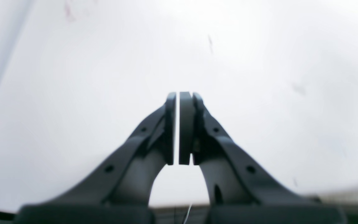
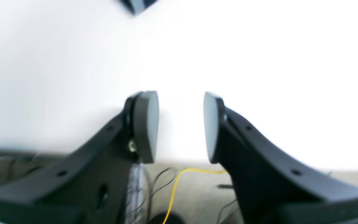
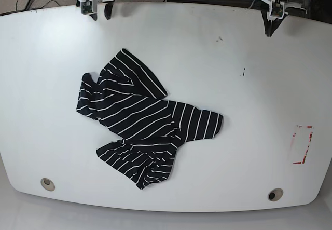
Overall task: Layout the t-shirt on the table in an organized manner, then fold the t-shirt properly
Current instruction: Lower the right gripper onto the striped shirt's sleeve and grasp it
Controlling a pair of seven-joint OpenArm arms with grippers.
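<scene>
T-shirt: the t-shirt (image 3: pixel 142 123), black with thin white stripes, lies crumpled and partly doubled over itself, left of centre in the base view, one part reaching toward the upper left, another toward the lower middle.
Table: the table (image 3: pixel 233 74) is glossy white and carries the whole garment; bare surface surrounds it on every side.
Grommets: one grey grommet hole (image 3: pixel 47 184) at the lower left, a second grommet hole (image 3: pixel 275 194) at the lower right, both well apart from the cloth.
Sticker: a red-and-white sticker (image 3: pixel 302 145) sits near the right edge.
Specks: small dark specks (image 3: pixel 243 73) in the upper right area.
Right gripper: the right gripper (image 2: pixel 181 126), at the upper left of the base view, has its jaws parted with nothing between them, over the table's far edge.
Left gripper: the left gripper (image 1: pixel 177 127), at the upper right of the base view, has its pads pressed almost together, holding nothing.
Floor: a yellow cable (image 2: pixel 179 183) runs beyond the table edge in the right wrist view.
</scene>
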